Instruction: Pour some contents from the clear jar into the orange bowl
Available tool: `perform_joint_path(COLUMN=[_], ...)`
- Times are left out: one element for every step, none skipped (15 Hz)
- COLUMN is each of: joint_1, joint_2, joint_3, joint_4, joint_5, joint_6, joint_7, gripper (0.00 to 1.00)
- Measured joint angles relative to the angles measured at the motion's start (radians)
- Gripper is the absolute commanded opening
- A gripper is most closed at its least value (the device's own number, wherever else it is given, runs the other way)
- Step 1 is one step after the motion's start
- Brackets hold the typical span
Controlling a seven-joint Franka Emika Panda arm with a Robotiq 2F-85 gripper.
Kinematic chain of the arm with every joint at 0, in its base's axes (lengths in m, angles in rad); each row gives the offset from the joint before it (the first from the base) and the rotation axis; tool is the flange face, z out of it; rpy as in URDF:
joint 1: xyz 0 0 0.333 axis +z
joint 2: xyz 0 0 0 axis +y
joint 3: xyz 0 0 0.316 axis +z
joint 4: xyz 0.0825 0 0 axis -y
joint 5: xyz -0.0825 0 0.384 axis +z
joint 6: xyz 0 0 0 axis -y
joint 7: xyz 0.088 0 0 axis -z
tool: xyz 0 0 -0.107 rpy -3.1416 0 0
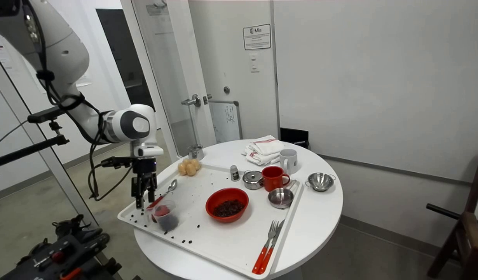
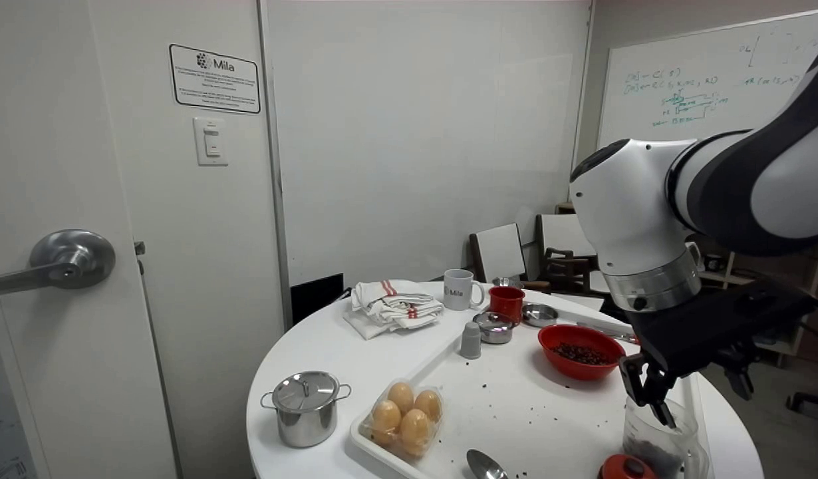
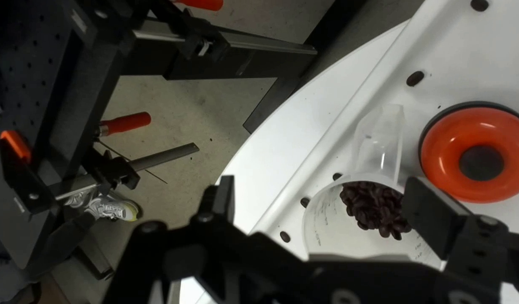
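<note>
Fingers (image 3: 434, 217) of the gripper (image 3: 327, 207): black, blocky; spread well apart, holding nothing. One overlaps the rim of the clear jar (image 3: 327, 223) in the wrist view; contact cannot be told.

Tray (image 1: 192, 196): white, smooth, raised edge; on a round white table (image 1: 316, 217).

Orange bowl (image 1: 225, 194): red-orange, wide, shallow, glossy; dark beans inside.

Round piece (image 3: 481, 162): shiny red-orange ring, dark centre; just beside the jar's handle.

Loose beans (image 3: 414, 78): dark, oval; scattered over the tray, several close about the jar.

Spoon (image 2: 483, 464): polished metal; on the tray, near the jar.

Eggs (image 2: 407, 416): brown, in clear plastic; tray corner.

Fork (image 1: 261, 257) and knife (image 1: 267, 258): red-orange handles, side by side.

Jar, condition: see-through, handled, faint printed markings; upright near the tray's edge, well apart from the bowl; dark beans filling its lower part.
</note>
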Motion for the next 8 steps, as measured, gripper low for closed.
perform_joint_path(joint_1=[0.001, 0.001, 0.001, 0.001, 0.001, 0.001, 0.001, 0.003], joint_2=[0.007, 0.013, 0.017, 0.019, 0.019, 0.019, 0.01, -0.009], joint_3=[-0.004, -0.006, -0.008, -0.009, -0.01, -0.01, -0.011, -0.011], joint_4=[0.004, 0.008, 0.011, 0.013, 0.012, 0.012, 0.006, -0.005], joint_5=[0.0, 0.0, 0.0, 0.0, 0.0, 0.0, 0.0, 0.0], joint_6=[0.0, 0.0, 0.0, 0.0, 0.0, 0.0, -0.015, -0.034], joint_7=[0.002, 0.002, 0.002, 0.002, 0.002, 0.002, 0.001, 0.001], gripper=[1.0, 1.0, 1.0, 1.0, 1.0, 1.0, 1.0, 1.0])
